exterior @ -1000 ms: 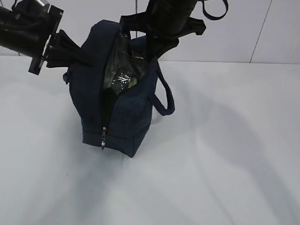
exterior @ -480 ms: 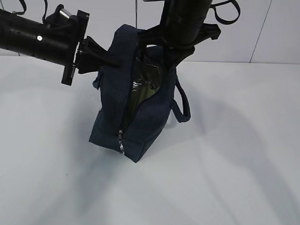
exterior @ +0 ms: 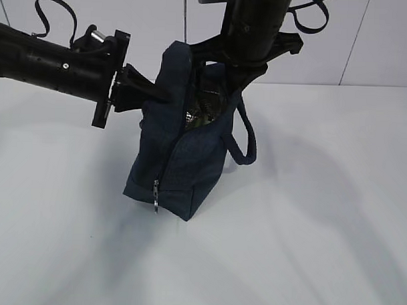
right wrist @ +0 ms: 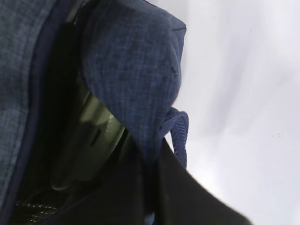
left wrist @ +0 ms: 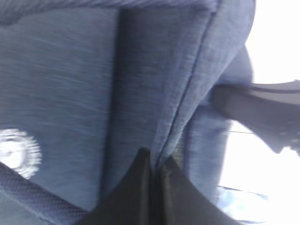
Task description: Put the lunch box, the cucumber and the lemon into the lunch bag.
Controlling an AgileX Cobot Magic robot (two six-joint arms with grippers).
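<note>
The navy lunch bag [exterior: 179, 165] stands tilted on the white table, its top open and silvery foil lining [exterior: 201, 115] showing. My left gripper [exterior: 159, 94] is shut on the bag's left wall near the top; the left wrist view shows its fingers pinching a fabric fold [left wrist: 157, 161]. My right gripper [exterior: 226, 69] is shut on the bag's right rim; in the right wrist view it pinches the fabric [right wrist: 150, 159]. The pale green lunch box lid [right wrist: 91, 136] shows inside the bag. The cucumber and lemon are hidden.
The zipper pull [exterior: 156, 198] hangs at the bag's front corner. One loop handle [exterior: 244, 137] hangs on the bag's right side. The white table [exterior: 308, 216] spreads round the bag, with a white wall behind.
Both grippers have carried the bag's top to the right and tilted it more. The left arm has come further in from the left.
</note>
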